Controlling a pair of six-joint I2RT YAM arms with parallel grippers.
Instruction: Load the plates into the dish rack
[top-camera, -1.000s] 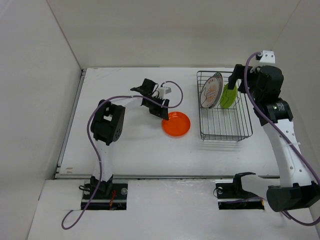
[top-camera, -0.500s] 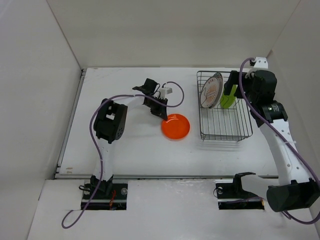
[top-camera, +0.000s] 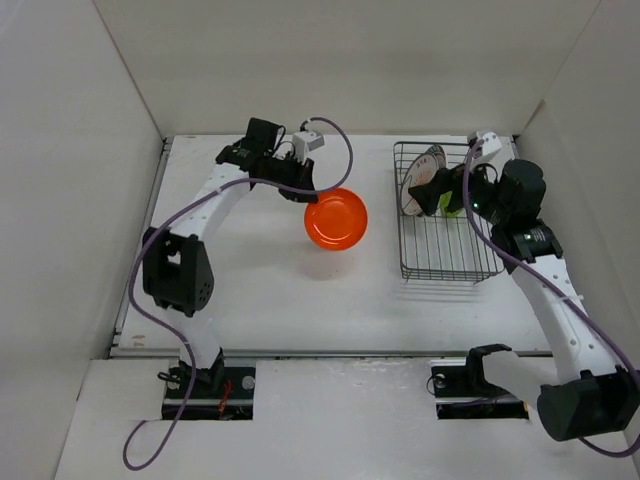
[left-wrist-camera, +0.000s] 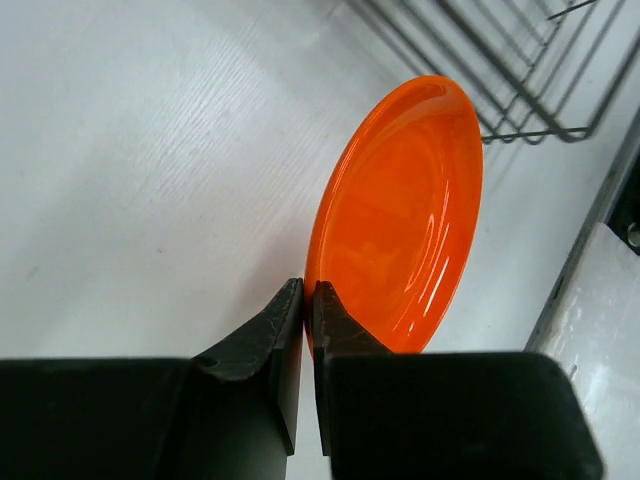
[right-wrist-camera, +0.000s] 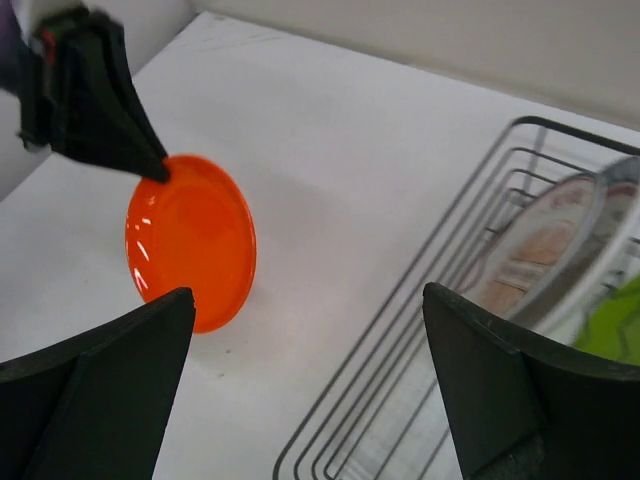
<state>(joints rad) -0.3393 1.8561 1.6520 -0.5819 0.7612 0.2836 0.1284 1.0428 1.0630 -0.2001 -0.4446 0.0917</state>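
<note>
Orange is what catches the eye: the orange plate (top-camera: 336, 218) hangs tipped up on edge over the table (top-camera: 260, 290), near the middle of the overhead view and left of the dish rack (top-camera: 450, 255), apart from it. The left claw (left-wrist-camera: 308, 290) is pressed together on the plate's rim, pinching it at the upper left edge. From the right wrist view I cannot tell whether the plate's lower edge touches the table.

The right claw (right-wrist-camera: 307, 295) is spread wide and holds nothing. It hovers over the rack's upper end, in the upper right of the overhead view, and covers much of what stands there. A white plate with an orange middle (right-wrist-camera: 530, 255) stands upright among the wires, blurred and partly hidden by the claw. Only a sliver of the lime green plate (right-wrist-camera: 625, 315) shows beside it, in the lower right corner.
</note>
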